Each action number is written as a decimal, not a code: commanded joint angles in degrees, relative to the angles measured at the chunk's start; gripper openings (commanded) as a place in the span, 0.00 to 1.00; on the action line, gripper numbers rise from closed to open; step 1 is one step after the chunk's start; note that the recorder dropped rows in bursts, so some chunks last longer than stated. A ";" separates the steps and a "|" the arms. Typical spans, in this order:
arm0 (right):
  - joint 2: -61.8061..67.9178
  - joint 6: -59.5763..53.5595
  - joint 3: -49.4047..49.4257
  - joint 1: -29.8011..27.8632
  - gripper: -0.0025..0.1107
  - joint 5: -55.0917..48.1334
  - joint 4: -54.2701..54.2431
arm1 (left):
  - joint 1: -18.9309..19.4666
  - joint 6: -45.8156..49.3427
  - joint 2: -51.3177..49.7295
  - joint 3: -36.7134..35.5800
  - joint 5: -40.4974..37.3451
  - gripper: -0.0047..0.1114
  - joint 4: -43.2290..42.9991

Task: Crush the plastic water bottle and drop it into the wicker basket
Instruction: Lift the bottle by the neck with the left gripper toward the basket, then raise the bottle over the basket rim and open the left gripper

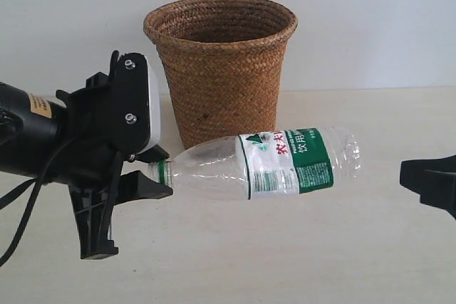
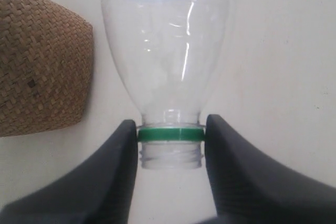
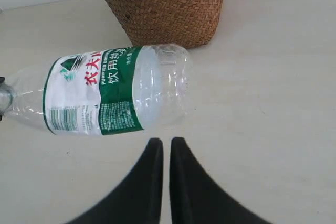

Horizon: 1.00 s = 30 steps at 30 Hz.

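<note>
So the left gripper (image 2: 170, 136) clamps just the neck of the plastic water bottle (image 2: 165, 51), right gripper (image 3: 166, 148) closed and empty. Shoving the base might pop it loose.

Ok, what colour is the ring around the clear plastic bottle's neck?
Green. The clear plastic water bottle's neck ring shows best in the left wrist view.

The exterior view looks level and fairly near at the wicker basket (image 1: 221, 83) side-on, with the plastic water bottle (image 1: 285, 161) in front of it. The left wrist view looks from very close along the bottle from its neck, the basket wall beside. The right wrist view looks down from farther off on the bottle's other end and the basket's foot.
</note>
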<state>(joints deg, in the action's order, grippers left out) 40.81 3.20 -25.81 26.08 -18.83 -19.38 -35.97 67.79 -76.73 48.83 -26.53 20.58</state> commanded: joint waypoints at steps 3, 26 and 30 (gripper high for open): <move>-0.26 -0.29 0.20 -0.35 0.03 0.32 0.15 | 0.13 -0.23 0.30 -0.23 -0.46 0.08 -0.07; -12.32 -1.62 4.87 -0.35 0.03 14.64 0.61 | 0.13 -0.47 -2.33 2.09 6.91 0.08 -9.46; -14.24 -0.73 6.91 -0.35 0.03 12.79 0.49 | 0.02 -1.28 -3.71 2.08 2.67 0.08 -6.44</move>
<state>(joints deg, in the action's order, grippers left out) 27.67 2.15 -19.82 26.08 -4.92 -19.00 -35.97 67.54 -79.64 50.57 -21.08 11.70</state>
